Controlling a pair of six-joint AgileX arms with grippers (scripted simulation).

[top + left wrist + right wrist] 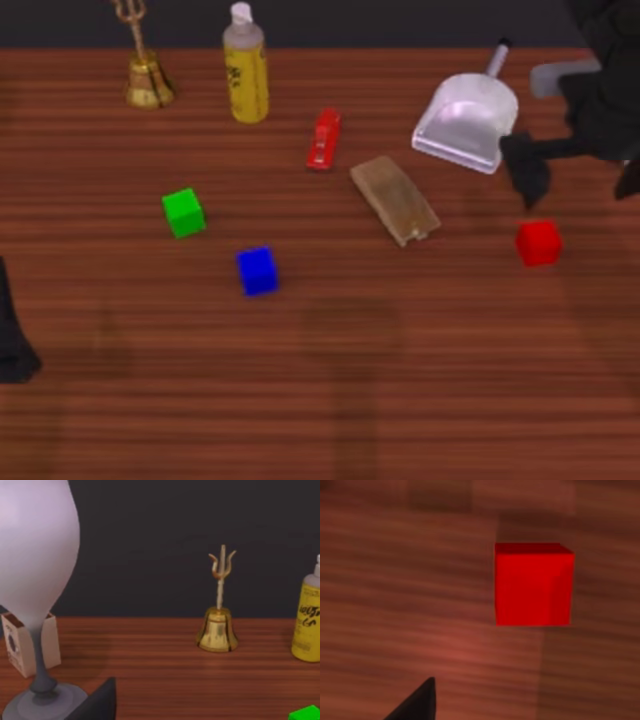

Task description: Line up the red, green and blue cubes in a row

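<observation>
Three cubes lie apart on the wooden table: the green cube [184, 212] at centre-left, the blue cube [257, 271] nearer the front, and the red cube [538, 243] at the right. My right gripper [578, 178] hovers open just behind the red cube, with one dark fingertip [526, 178] showing close to it. The red cube [532, 584] shows in the right wrist view beyond one fingertip [422, 700], untouched. At the table's left edge, my left gripper [12, 345] is parked, open and empty. A corner of the green cube [306, 714] shows in the left wrist view.
Along the back stand a brass bell [148, 82] and a yellow bottle [246, 75]. A red stapler [323, 139], a tan wooden block [394, 198] and a clear dustpan [468, 122] lie mid-table. A pale lamp-like object [35, 570] and a small box [15, 645] show in the left wrist view.
</observation>
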